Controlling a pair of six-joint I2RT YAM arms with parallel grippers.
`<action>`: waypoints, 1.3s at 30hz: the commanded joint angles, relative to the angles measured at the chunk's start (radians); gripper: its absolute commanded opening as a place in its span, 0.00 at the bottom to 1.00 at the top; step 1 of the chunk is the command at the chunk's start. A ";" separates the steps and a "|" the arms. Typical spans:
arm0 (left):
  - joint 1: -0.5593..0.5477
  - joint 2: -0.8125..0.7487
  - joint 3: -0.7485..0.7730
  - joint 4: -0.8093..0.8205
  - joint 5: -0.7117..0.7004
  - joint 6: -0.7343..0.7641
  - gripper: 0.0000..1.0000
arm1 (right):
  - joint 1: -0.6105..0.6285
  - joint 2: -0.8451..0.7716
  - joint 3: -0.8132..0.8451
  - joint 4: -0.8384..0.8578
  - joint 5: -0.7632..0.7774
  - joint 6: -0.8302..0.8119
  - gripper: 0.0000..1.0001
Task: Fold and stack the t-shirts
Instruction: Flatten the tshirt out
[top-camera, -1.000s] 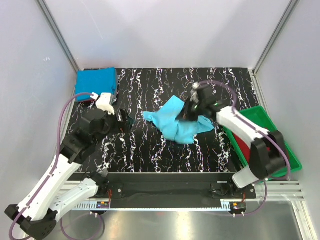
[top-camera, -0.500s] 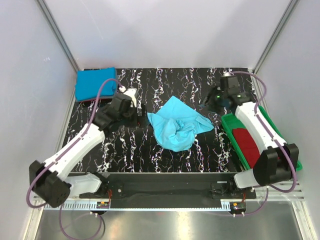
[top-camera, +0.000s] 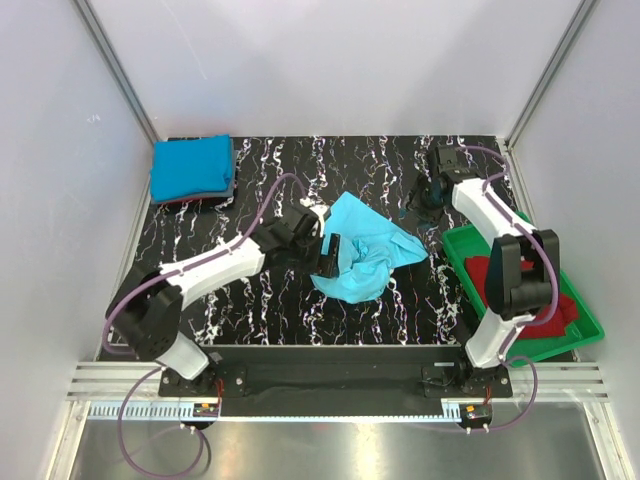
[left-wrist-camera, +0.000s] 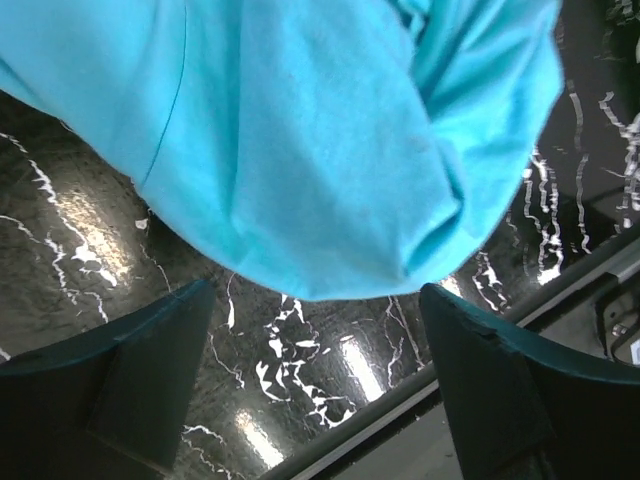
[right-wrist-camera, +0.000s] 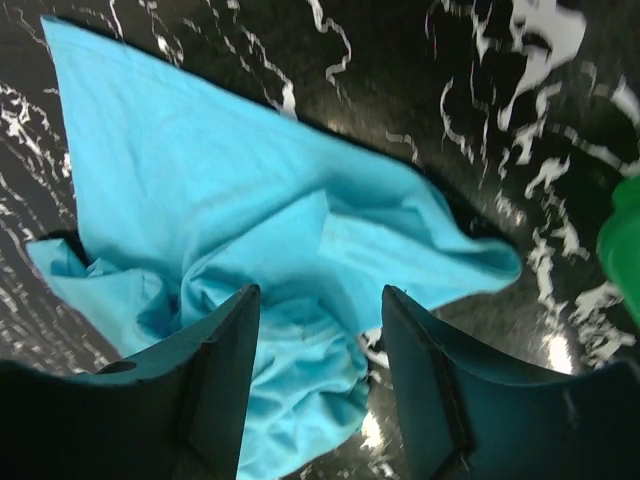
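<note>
Centre of the black white-veined marble-pattern table (top-camera: 260, 290): 1 light turquoise cotton t-shirt (top-camera: 370, 240), unfolded and crumpled. Its bunched mass runs roughly far-to-near. A flat corner points toward the far side, and a pointed flap sticks out right toward the green plastic tray (top-camera: 548, 342).

Left gripper (top-camera: 327, 258) is low at the shirt's left edge with its jaws spread wide and nothing in them. In the left wrist view (left-wrist-camera: 315, 385) only bare table sits between the fingers (left-wrist-camera: 130, 380), and the rounded fold of the shirt (left-wrist-camera: 300, 130) lies just ahead of the tips.

Right gripper (top-camera: 425, 195) is off the shirt's far-right side, near the tray's far corner. Its jaws are apart and it's released, holding nothing. The right wrist view (right-wrist-camera: 320, 390) looks down on the shirt (right-wrist-camera: 250, 230), which is flat at the far end and wrinkled nearer the fingers (right-wrist-camera: 215, 390).

Dark red cloth shirts (top-camera: 515, 290) lie loose in the tray. 1 folded deeper-blue shirt (top-camera: 190, 165) sits at the far-left corner, well apart from both arms.
</note>
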 joint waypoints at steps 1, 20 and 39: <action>-0.007 0.036 0.004 0.104 0.026 -0.021 0.85 | 0.003 0.050 0.092 0.030 0.025 -0.143 0.59; 0.013 -0.108 -0.094 0.085 -0.041 -0.061 0.00 | 0.008 0.291 0.100 0.056 -0.128 -0.349 0.52; 0.338 -0.268 0.328 -0.234 -0.167 0.006 0.00 | 0.001 -0.063 0.538 -0.175 0.391 -0.246 0.00</action>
